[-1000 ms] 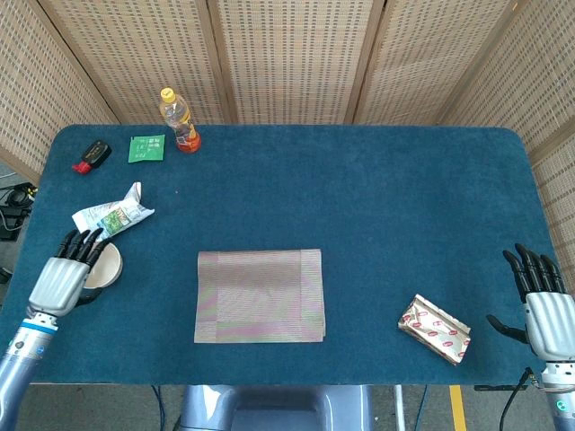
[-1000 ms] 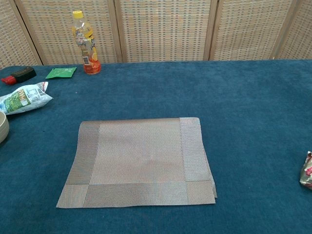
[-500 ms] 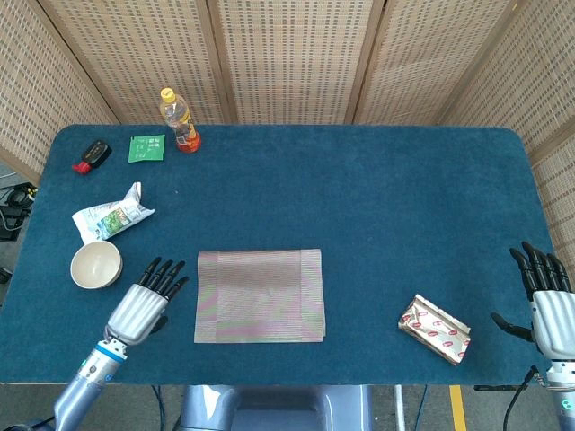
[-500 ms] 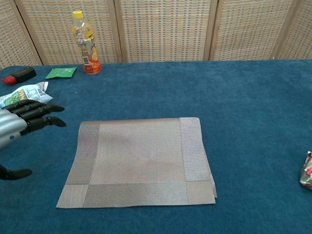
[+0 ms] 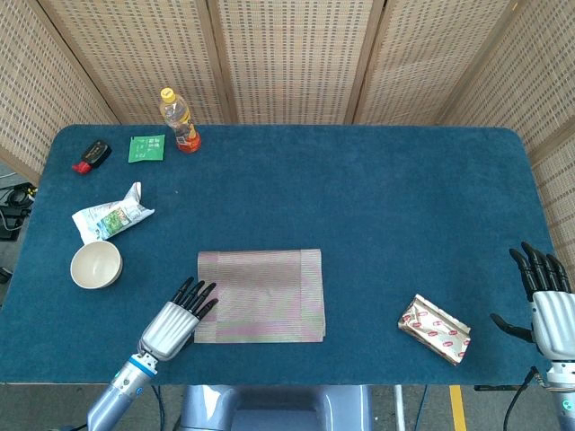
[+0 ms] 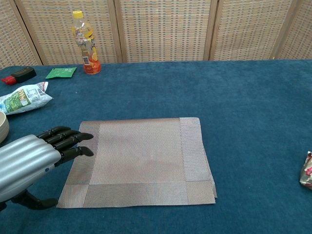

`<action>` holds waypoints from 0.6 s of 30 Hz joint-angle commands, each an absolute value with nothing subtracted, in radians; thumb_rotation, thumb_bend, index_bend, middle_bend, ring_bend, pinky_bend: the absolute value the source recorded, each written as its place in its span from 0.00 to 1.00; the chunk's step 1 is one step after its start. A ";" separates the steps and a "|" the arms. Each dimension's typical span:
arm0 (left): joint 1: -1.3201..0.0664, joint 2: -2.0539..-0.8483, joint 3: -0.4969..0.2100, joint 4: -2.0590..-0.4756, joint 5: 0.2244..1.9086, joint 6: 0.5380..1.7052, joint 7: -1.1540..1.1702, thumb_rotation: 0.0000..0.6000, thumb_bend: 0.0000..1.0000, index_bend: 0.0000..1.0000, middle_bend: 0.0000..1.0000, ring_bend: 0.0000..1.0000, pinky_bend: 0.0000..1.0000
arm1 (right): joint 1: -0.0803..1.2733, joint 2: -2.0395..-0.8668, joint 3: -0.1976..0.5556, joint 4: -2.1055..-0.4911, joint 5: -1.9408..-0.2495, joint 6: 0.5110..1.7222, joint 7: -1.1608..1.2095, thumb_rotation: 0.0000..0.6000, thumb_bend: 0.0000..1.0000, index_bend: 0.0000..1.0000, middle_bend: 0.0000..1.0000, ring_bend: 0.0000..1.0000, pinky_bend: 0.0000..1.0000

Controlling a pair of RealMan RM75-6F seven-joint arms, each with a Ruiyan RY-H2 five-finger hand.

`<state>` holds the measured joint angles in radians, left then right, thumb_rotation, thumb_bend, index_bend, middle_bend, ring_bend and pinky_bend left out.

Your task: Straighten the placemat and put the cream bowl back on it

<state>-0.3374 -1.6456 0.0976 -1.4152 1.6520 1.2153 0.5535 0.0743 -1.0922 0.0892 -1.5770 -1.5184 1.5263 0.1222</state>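
The woven grey placemat [image 5: 260,294] [image 6: 139,158] lies flat near the table's front middle, folded in half with the fold along its back edge. The cream bowl [image 5: 95,265] [image 6: 2,126] stands upright on the blue cloth to the mat's left, apart from it. My left hand [image 5: 175,321] [image 6: 34,156] is at the mat's front left corner, fingers extended and apart, tips over the mat's left border, holding nothing. My right hand [image 5: 546,301] hovers at the table's right edge, fingers spread and empty; the chest view does not show it.
A red-and-white wrapped packet [image 5: 435,329] [image 6: 307,170] lies at the front right. A crumpled snack bag [image 5: 111,215] [image 6: 23,99] sits behind the bowl. At the back left stand a yellow-capped bottle [image 5: 180,119], a green packet [image 5: 146,148] and a red-black object [image 5: 92,155].
My left hand left the bowl and swept right and toward the front edge, arriving at the mat's left front corner. The bowl stayed put. My right hand barely moved.
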 commanded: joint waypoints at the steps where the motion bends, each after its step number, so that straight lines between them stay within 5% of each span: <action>1: -0.337 -1.649 0.104 -1.417 1.653 1.209 0.562 1.00 0.18 0.17 0.00 0.00 0.00 | 0.073 -1.091 0.091 -1.577 -1.516 1.528 0.127 1.00 0.09 0.01 0.00 0.00 0.00; 18: -0.332 -1.624 0.110 -1.424 1.645 1.204 0.560 1.00 0.18 0.18 0.00 0.00 0.00 | 0.070 -1.087 0.094 -1.582 -1.511 1.531 0.133 1.00 0.09 0.01 0.00 0.00 0.00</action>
